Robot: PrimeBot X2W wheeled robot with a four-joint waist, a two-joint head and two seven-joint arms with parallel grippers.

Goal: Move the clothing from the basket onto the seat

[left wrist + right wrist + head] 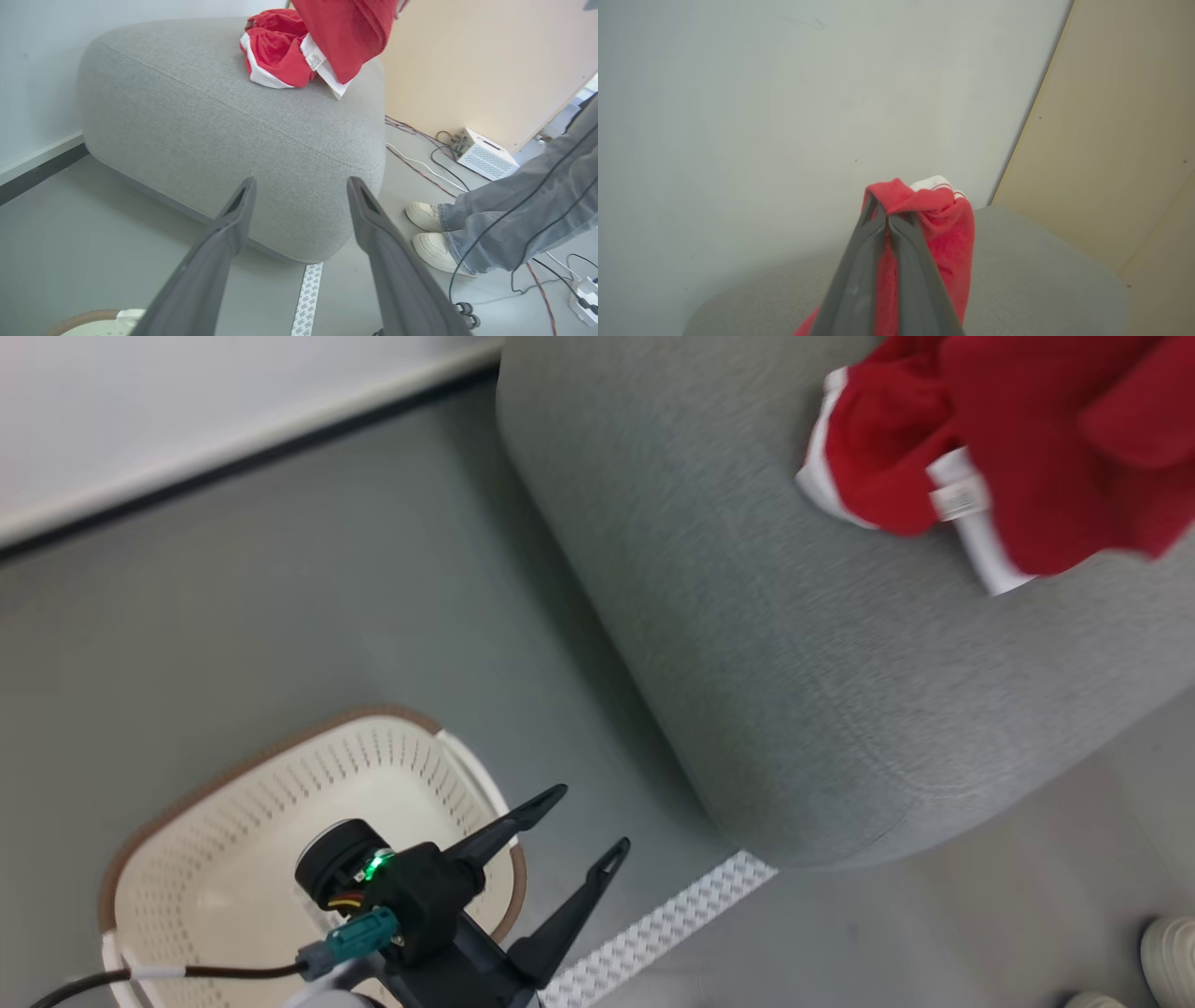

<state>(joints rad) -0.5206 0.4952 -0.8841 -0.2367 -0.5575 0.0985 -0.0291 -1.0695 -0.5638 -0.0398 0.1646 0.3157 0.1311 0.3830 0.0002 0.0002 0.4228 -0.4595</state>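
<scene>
While right fingers pinch clothing over seat, left fingers spread wide; basket partly cut off.

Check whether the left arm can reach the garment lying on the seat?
Probably yes. The left gripper is open and holds nothing, with bare seat between it and the lying garment. The same garment, hanging from the shut right gripper, rests its lower part on the seat and may snag.

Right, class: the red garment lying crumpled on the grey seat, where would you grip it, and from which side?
Probably pinch a raised red fold on top of the crumpled garment, coming down from above: it lies bunched on the seat, so folds stand up.
</scene>
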